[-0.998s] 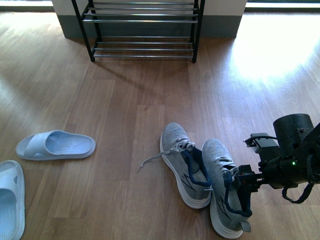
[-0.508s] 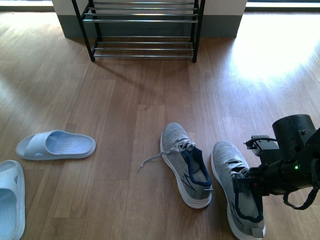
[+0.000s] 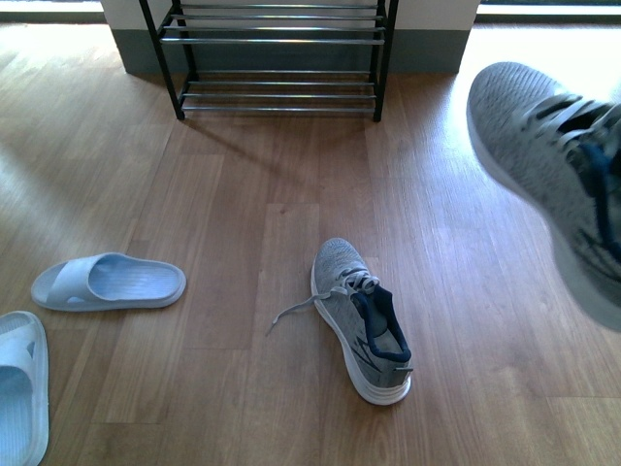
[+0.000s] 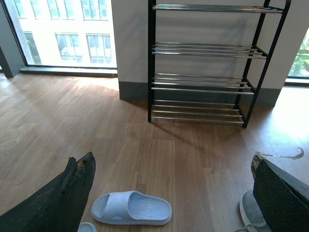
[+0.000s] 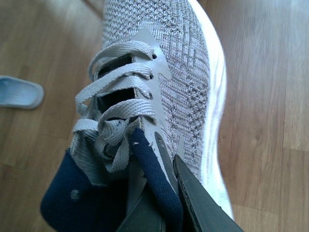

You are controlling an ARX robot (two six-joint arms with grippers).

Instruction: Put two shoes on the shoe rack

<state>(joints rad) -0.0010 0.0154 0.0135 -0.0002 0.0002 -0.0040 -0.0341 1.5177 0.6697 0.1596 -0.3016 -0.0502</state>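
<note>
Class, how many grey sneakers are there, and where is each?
2. The first sneaker lies on the floor at centre; the second sneaker is in the air at right, collar pinched by the right gripper. None seem hidden.

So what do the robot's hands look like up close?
The left hand has two broad matt black fingers with rough, worn edges; one tip is flecked brown, a thin pale strip curls off the other. The right hand's fingers are dark grey and taper to points.
</note>
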